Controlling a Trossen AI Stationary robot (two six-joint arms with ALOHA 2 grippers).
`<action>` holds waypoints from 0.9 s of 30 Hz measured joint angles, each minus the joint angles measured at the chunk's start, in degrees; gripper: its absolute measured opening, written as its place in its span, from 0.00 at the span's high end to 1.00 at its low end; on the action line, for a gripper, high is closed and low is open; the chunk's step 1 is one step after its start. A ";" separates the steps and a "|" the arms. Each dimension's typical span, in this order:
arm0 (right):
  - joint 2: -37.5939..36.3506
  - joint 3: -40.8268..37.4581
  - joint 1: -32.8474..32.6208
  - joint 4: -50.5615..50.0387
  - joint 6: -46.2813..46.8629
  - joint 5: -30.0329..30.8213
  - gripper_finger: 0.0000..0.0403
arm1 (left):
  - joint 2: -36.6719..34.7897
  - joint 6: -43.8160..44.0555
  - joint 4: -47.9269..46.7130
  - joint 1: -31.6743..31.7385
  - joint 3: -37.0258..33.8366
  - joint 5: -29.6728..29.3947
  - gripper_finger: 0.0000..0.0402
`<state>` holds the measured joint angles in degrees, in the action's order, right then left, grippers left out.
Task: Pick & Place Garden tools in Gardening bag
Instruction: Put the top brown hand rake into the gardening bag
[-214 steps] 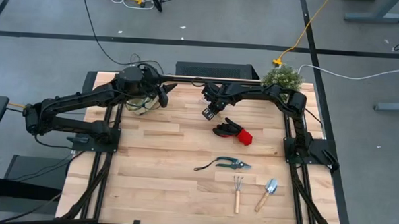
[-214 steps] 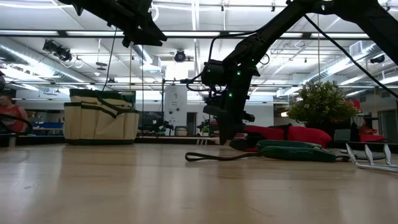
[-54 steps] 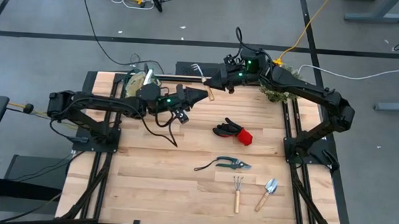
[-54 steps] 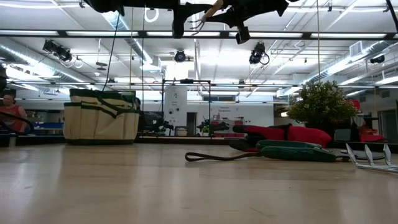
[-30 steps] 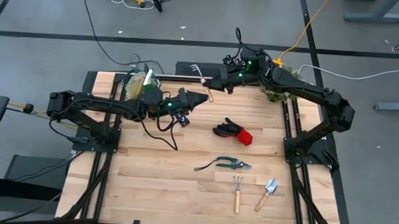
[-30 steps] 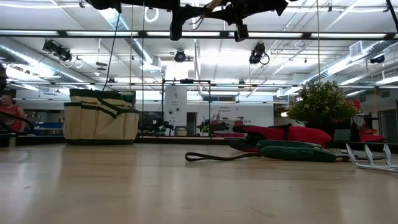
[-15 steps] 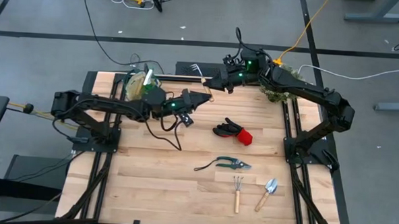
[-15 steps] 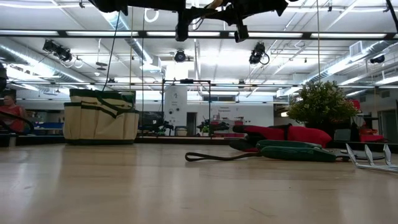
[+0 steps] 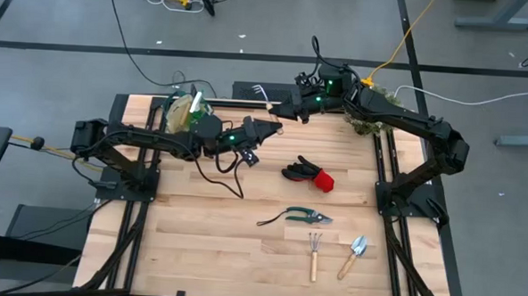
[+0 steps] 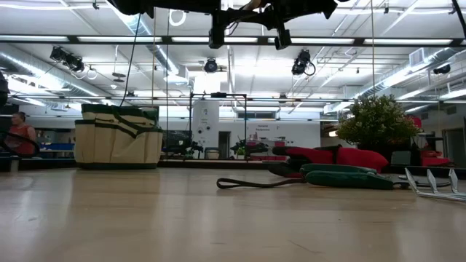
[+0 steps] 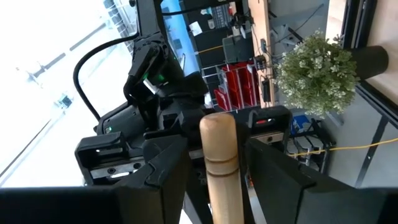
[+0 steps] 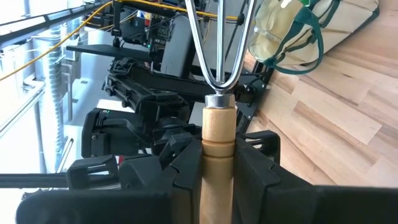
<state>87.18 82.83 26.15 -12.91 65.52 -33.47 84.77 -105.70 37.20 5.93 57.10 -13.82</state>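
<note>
My right gripper (image 9: 284, 111) is shut on a wooden-handled rake (image 9: 268, 102) and holds it high over the table's far middle. The metal prongs (image 9: 261, 91) point toward the far edge. My left gripper (image 9: 275, 125) is open at the handle's free end (image 11: 217, 134). Its two fingers (image 11: 163, 165) stand on either side of that end with a gap on each side. The beige gardening bag (image 9: 183, 114) with green trim stands on its base at the far left (image 10: 118, 137). My right gripper pinches the rake's wooden handle (image 12: 217, 152) between its two fingers, a little below the metal collar (image 12: 219, 101). The fingers come about level from the table's right side and lie across the handle. The rake is lifted clear of the table.
On the table lie black-and-red gloves (image 9: 308, 174), pruning shears (image 9: 302, 217), a small wooden-handled fork (image 9: 313, 250) and a silver trowel (image 9: 356, 254). A bushy plant (image 9: 373, 105) stands at the far right corner. A person (image 10: 22, 135) is in the room beyond the table.
My left gripper has crept a little toward the table's right, closer around the free end of the handle. My right gripper and the rake have risen well up.
</note>
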 joint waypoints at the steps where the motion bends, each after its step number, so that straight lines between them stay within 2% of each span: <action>1: 0.00 0.00 0.00 -0.02 0.00 0.00 0.82 | 0.00 0.00 0.06 0.00 -0.01 -0.06 0.57; 14: 0.00 0.00 -0.02 -1.05 -0.33 0.35 0.82 | 0.00 0.06 0.10 0.00 -0.02 0.08 0.58; 27: -0.02 0.00 -0.02 -1.07 -0.82 0.39 0.82 | 0.00 2.34 -0.49 0.00 -0.11 0.07 0.78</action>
<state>87.15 82.83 26.13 -13.98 64.70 -33.08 84.77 -103.36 36.71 5.93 56.99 -13.74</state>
